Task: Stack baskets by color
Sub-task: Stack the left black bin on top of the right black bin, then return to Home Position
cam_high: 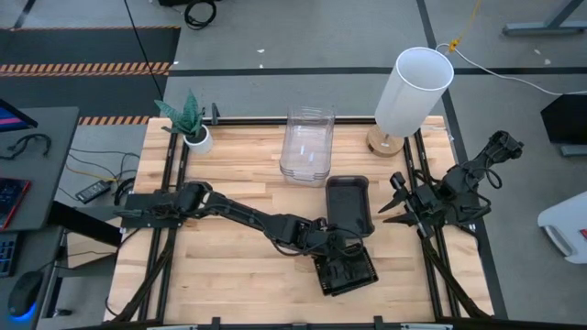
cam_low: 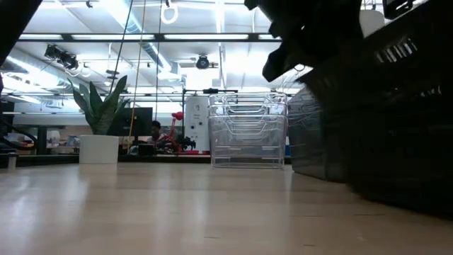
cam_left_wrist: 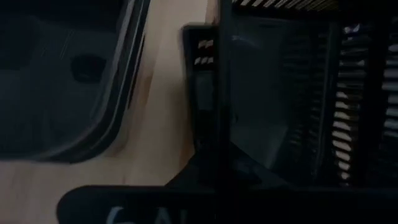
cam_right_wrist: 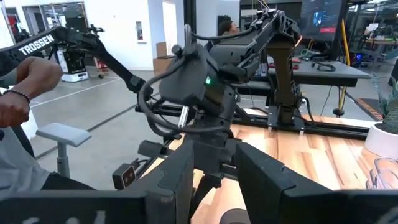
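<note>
A black mesh basket (cam_high: 348, 272) sits near the table's front edge, right of centre, and fills the right of the low view (cam_low: 396, 106). My left gripper (cam_high: 330, 247) is shut on its far rim. Just beyond it a smoky dark-grey basket (cam_high: 348, 203) lies flat on the wood. A nested stack of clear baskets (cam_high: 307, 147) stands at the far middle. My right gripper (cam_high: 394, 199) hovers open at the table's right side, pointing level toward the left, with nothing between its fingers (cam_right_wrist: 180, 180). My left gripper pinches the mesh basket's far wall (cam_left_wrist: 219, 124) near its left corner, one finger (cam_left_wrist: 200, 93) outside the wall and the other inside. The fingers slant down from the table's left. The basket's underside is low on the table; whether it rests on another basket I cannot tell.
A white cylindrical lamp (cam_high: 413, 92) stands at the far right and a small potted plant (cam_high: 190, 124) at the far left. Bare wood (cam_high: 229, 275) lies left of the mesh basket. A person's hand (cam_right_wrist: 25, 87) shows in the room beyond the table.
</note>
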You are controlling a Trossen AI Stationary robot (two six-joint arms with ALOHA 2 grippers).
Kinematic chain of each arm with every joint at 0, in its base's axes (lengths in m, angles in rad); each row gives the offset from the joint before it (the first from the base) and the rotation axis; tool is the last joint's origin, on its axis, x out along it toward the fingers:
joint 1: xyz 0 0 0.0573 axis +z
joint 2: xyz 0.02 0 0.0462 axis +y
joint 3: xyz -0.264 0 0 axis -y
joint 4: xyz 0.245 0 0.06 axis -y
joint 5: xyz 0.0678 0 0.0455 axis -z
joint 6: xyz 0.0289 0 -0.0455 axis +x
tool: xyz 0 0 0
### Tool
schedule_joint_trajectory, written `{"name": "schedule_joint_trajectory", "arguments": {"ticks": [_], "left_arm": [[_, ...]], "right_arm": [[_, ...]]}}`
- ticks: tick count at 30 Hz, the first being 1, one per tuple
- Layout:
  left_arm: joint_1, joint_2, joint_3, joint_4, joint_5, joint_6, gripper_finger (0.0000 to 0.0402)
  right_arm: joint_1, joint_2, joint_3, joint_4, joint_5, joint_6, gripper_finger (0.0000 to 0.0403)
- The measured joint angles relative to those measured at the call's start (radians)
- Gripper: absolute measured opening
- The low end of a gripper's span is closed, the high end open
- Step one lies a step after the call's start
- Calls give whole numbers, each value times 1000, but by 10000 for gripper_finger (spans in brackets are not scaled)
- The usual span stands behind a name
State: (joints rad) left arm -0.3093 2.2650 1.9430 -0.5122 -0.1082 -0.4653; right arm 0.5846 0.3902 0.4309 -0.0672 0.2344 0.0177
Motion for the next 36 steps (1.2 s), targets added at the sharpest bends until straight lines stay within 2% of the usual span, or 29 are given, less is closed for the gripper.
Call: {"name": "schedule_joint_trajectory", "arguments": {"ticks": [13, 18, 20, 24, 32, 36], "left_arm": [[-31, 0, 0, -115, 17, 92, 6], [-17, 0, 0, -182, 167, 96, 7], [-12, 0, 0, -212, 190, 108, 13], [-11, 0, 0, -248, 168, 146, 57], [-3, -21, 0, -250, 158, 209, 183], [-9, -60, 0, -277, 79, 267, 210]], "right_arm": [[0, 0, 0, 5, 0, 5, 125], [0, 0, 0, 6, 0, 10, 125], [0, 0, 0, 6, 0, 12, 125], [0, 0, 0, 6, 0, 4, 125], [-5, -25, -98, 116, 22, -79, 125], [-19, -71, -153, 157, 32, -68, 125]]}}
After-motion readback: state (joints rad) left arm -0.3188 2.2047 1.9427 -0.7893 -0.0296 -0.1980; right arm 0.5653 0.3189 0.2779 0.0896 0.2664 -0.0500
